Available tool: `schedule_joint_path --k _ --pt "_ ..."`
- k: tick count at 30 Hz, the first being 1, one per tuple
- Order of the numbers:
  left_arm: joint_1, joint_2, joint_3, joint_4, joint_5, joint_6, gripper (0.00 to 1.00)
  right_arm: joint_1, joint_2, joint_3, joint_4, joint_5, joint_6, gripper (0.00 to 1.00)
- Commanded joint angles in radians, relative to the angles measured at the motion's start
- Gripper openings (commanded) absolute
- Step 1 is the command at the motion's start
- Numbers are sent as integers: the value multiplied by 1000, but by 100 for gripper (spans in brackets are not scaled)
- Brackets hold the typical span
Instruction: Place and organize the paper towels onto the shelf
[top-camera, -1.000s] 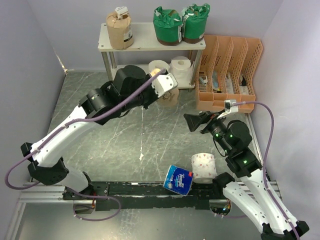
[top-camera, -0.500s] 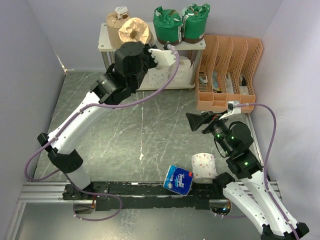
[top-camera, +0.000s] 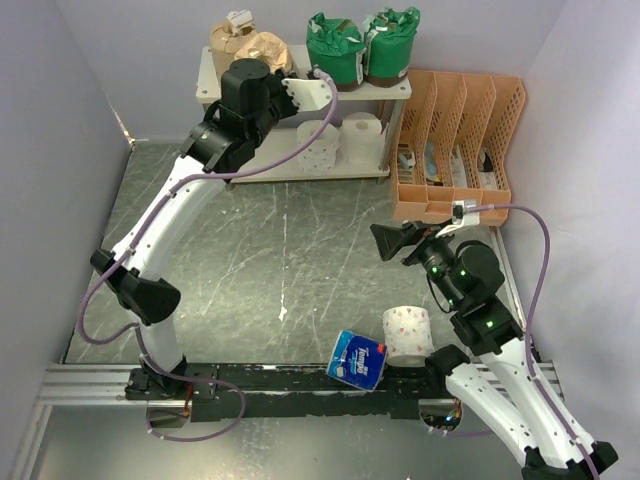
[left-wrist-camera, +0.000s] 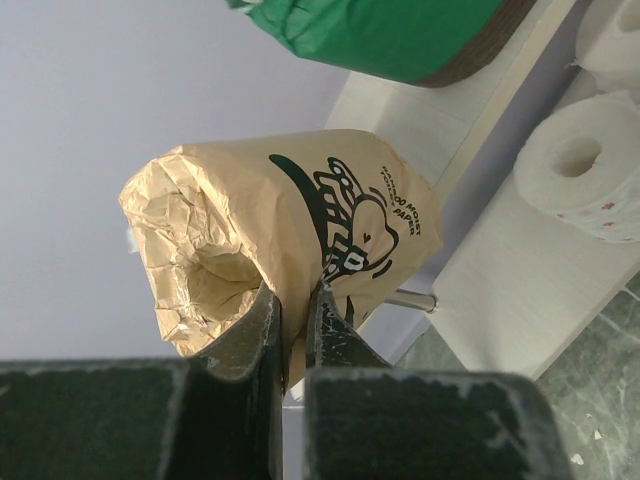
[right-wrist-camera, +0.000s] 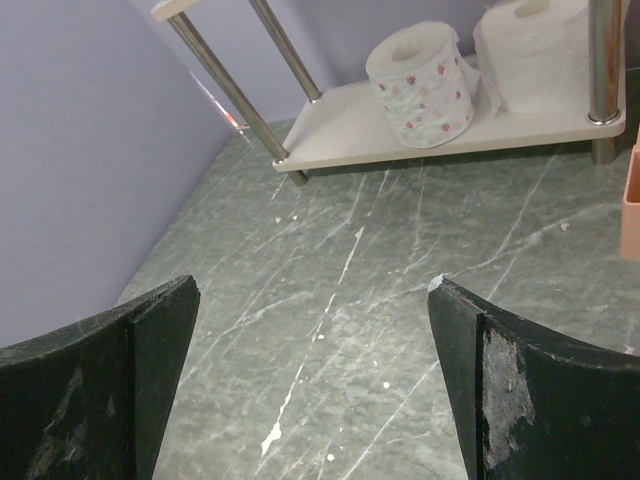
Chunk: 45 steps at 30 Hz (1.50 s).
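Dark green marbled desk (top-camera: 250, 270), pale purple walls on three sides. Nearest the arm bases, a blue-wrapped roll (top-camera: 357, 359) lay on its side, just beside a white dotted roll (top-camera: 407, 335) lying on its side to its right. Further out, the right gripper (top-camera: 385, 243) hovered over the desk's right half, jaws spread wide with nothing between them, pointing toward the shelf (top-camera: 380, 90). An orange file organizer (top-camera: 455, 150) sat just right of the shelf. On the lower tier, a dotted white roll (top-camera: 318, 145) and a plain white roll (top-camera: 362, 135) stood side by side. The left gripper (left-wrist-camera: 293, 310) pinched the wrapper of a brown-paper roll (left-wrist-camera: 290, 240), tilted, at the top tier. Could not tell if it rested on the board. A second brown roll (top-camera: 232, 38) stood just left of it, and two green-wrapped rolls (top-camera: 340, 50) stood further right.
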Motion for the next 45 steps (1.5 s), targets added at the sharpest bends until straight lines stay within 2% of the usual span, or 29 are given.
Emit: schedule_joint_path --k 1,10,16,27,34,43,44,45 --pt "31 45 34 95 94 -18 7 -1 19 23 46 8 -37 98" --pt "80 131 49 241 123 33 7 0 51 60 45 20 -71 99" --pt "95 154 62 323 155 53 10 0 83 82 63 28 -94 99" --pt "120 208 124 419 228 19 15 0 163 128 89 21 -123 99" --pt "126 232 155 408 282 -5 21 -1 192 153 88 24 -162 100" --pt "96 175 69 411 239 34 43 -1 206 164 102 -1 -150 100" --pt "96 163 53 418 233 39 54 -1 203 164 104 -4 -146 100" --pt "95 156 42 431 227 39 71 -2 196 162 106 -6 -142 100"
